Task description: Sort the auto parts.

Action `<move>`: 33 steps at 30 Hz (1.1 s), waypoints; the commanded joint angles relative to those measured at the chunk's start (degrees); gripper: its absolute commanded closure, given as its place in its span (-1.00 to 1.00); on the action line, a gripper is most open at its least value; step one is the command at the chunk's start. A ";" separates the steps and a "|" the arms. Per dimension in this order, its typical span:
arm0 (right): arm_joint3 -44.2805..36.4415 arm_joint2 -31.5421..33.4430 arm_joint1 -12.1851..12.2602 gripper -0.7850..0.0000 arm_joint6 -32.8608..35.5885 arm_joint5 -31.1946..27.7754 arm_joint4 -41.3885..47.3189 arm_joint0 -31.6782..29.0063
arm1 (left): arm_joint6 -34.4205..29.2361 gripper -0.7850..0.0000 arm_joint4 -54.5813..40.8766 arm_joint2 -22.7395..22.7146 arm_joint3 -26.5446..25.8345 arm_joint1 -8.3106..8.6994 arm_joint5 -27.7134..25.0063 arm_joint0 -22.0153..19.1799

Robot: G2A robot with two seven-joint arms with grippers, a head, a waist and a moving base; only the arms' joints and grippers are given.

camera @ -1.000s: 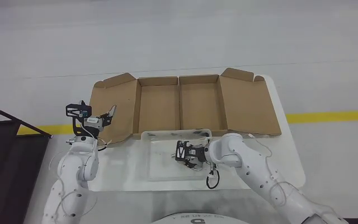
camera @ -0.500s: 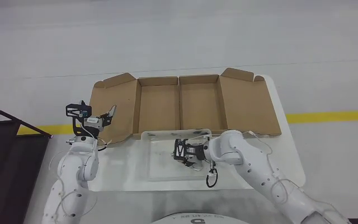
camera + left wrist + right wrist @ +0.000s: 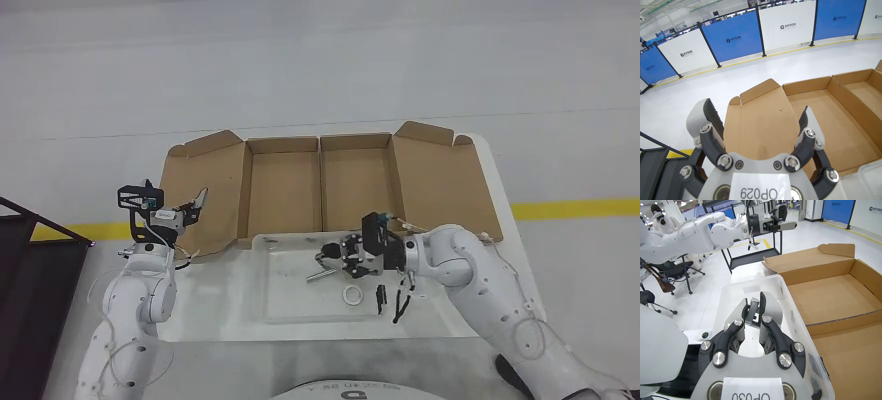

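The right gripper (image 3: 753, 303) is clamped on a small silver metal part (image 3: 752, 310), pinched between its two black pads. It hangs over the clear plastic bin (image 3: 290, 240), on the side nearer the cardboard box (image 3: 285, 190). Down in the bin lie a small white ring (image 3: 352, 294) and, near it, a small black piece (image 3: 381, 296). Both rest on the bin floor, apart from the gripper. The bin stands on the white surface (image 3: 215, 295), with its far wall right up against the front of the box. The box lies open, with two compartments side by side and its flaps spread out to either side. The left gripper (image 3: 761, 117) is over by the box's left flap, raised above the cardboard, its fingers spread wide with nothing between them.
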 commanded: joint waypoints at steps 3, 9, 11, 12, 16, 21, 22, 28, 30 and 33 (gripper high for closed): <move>0.02 -1.02 0.80 1.00 -0.23 0.02 3.44 0.86 | 0.00 -1.00 0.00 0.00 0.00 0.00 0.00 0.00; -1.91 4.17 2.43 1.00 -4.25 4.22 -4.01 0.53 | 0.00 -1.00 0.00 0.00 0.00 0.00 0.00 0.00; -3.66 4.92 2.57 1.00 -9.44 1.85 -5.71 -2.14 | 0.00 -1.00 0.00 0.00 0.00 0.00 0.00 0.00; -3.29 5.71 2.72 1.00 -11.43 0.02 -5.42 -2.72 | 0.00 -1.00 0.00 0.00 0.00 0.00 0.00 0.00; -3.93 2.47 3.70 1.00 -15.77 0.02 1.28 -3.02 | 0.00 -1.00 0.00 0.00 0.00 0.00 0.00 0.00; -5.09 -6.20 6.49 1.00 -17.39 0.02 17.43 2.13 | 0.00 -1.00 0.00 0.00 0.00 0.00 0.00 0.00; -5.09 -6.20 6.49 1.00 -17.39 0.02 17.43 2.13 | 0.00 -1.00 0.00 0.00 0.00 0.00 0.00 0.00; -5.09 -6.20 6.49 1.00 -17.39 0.02 17.43 2.13 | 0.00 -1.00 0.00 0.00 0.00 0.00 0.00 0.00; -5.09 -6.20 6.49 1.00 -17.39 0.02 17.43 2.13 | 0.00 -1.00 0.00 0.00 0.00 0.00 0.00 0.00; -5.09 -6.20 6.49 1.00 -17.39 0.02 17.43 2.13 | 0.00 -1.00 0.00 0.00 0.00 0.00 0.00 0.00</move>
